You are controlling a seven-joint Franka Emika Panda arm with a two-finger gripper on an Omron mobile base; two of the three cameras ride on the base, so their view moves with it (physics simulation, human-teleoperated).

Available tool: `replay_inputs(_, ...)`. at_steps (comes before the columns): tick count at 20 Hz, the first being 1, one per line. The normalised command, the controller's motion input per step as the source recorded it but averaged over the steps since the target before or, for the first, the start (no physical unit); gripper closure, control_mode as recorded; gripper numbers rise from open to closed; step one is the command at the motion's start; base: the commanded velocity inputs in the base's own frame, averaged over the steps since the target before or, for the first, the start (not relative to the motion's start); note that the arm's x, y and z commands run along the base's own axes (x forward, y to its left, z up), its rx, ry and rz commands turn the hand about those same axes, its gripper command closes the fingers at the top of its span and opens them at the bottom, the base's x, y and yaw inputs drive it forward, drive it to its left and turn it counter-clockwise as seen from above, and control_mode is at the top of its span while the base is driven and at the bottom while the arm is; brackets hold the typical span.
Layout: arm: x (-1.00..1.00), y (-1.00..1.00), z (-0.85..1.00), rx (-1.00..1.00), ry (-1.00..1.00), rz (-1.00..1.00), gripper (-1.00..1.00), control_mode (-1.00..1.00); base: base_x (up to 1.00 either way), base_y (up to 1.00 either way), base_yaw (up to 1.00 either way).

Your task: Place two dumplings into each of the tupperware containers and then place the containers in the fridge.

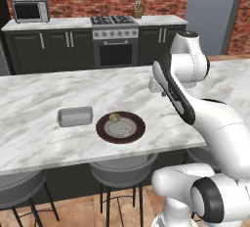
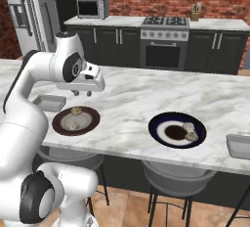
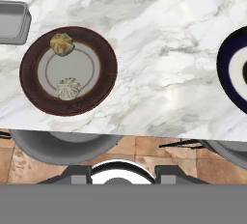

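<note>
Two small pale tan dumplings [image 3: 62,44] lie on a round brown-rimmed plate [image 3: 103,68] on the white marble table [image 3: 159,39], below and off to one side of the jaws. A translucent grey tupperware container [image 1: 75,116] sits just beyond that plate. A dark blue-rimmed plate [image 2: 161,123] carries two more dumplings [image 2: 188,130], well apart on the jaws' other side; a second container [image 2: 239,147] is cut off at the frame edge. The gripper [image 2: 82,93] hovers empty; I cannot tell how wide its jaws stand.

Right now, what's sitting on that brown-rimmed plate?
Two dumplings lie apart on the brown-rimmed plate, one yellowish near its rim, one paler opposite. Nothing covers them; whatever is under each lump is hidden.
</note>
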Motion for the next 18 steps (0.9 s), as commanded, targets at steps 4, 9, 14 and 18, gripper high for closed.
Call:
replay_inputs(4,-0.16,0.21,-0.16,-0.02,0.00,0.00,-1.00,-1.00,0.00,0.00,0.00)
replay_inputs(9,-0.19,0.80,-0.66,-0.03,0.00,0.00,-1.00,-1.00,0.00,0.00,0.00)
replay_inputs(14,0.01,0.58,-0.30,0.00,0.10,0.00,-1.00,-1.00,0.00,0.00,0.00)
replay_inputs(18,0.05,0.08,-0.44,0.02,0.09,0.00,-1.00,-1.00,0.00,0.00,0.00)
